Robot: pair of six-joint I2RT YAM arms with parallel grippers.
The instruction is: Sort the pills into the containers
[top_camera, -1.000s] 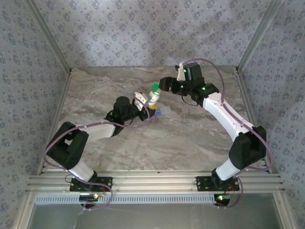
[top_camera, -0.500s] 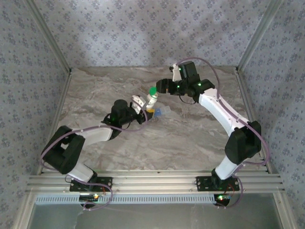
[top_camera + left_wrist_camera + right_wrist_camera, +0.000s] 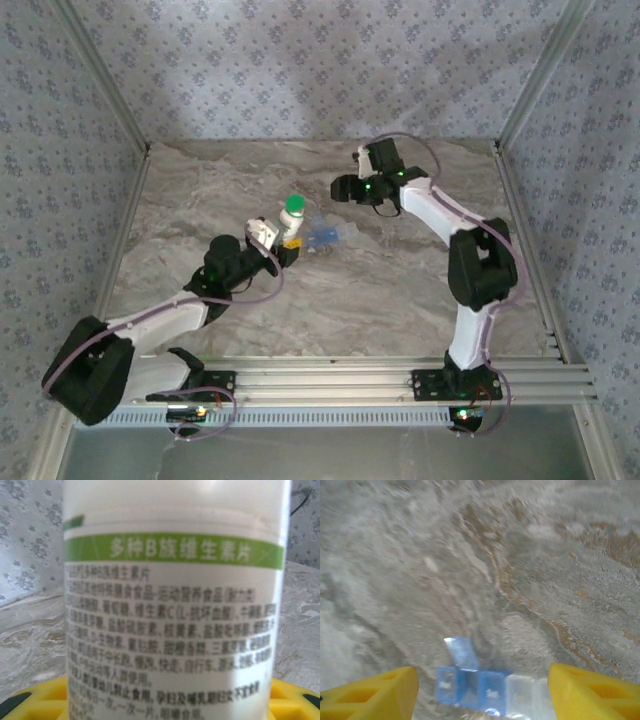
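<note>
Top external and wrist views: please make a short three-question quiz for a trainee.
1. What does the left gripper hold? A nothing; B the green-capped bottle; C a loose pill.
2. What colour are the finger pads of the right gripper?
3. True or false: the right gripper is shut on the blue pill box.
Key: 1 B. 2 yellow. 3 false: it is open, and the blue pill box lies on the table.
</note>
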